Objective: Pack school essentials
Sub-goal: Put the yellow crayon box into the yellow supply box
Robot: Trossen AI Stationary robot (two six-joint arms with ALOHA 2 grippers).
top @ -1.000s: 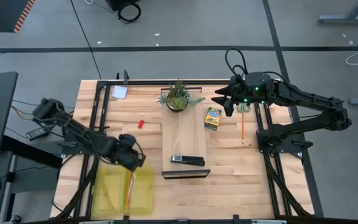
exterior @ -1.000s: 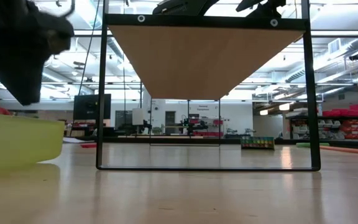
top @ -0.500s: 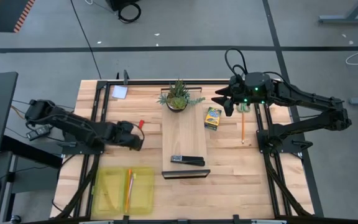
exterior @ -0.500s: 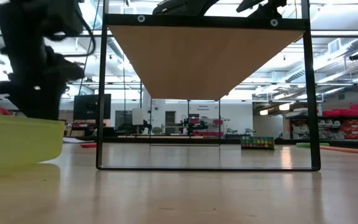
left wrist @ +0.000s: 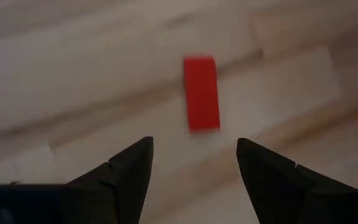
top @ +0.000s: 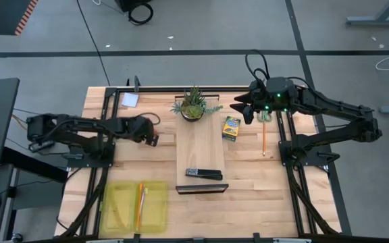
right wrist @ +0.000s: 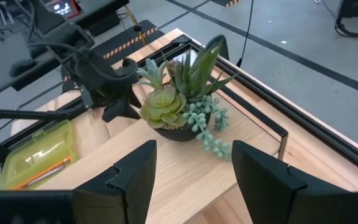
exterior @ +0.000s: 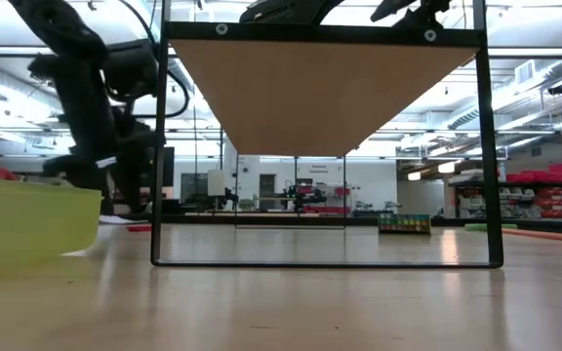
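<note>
We should lower the left gripper (left wrist: 191, 165), its fingers spread and empty, straight over the small flat red eraser (left wrist: 201, 93) lying on the bare wood left of the plant, then close across its short sides. The left wrist and low views show the eraser; in the high view the left gripper hides it. The right gripper (right wrist: 188, 168) hovers parted and empty at far right.

Showing solid red on eraser (left wrist: 201, 93), translucent yellow on tray (top: 155, 209), orange on pen (top: 141, 202), green on plant (right wrist: 179, 93).

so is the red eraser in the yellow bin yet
No, out. The red eraser lies on the bare table ahead of the left gripper's open fingers; yellow bin sits apart.
</note>
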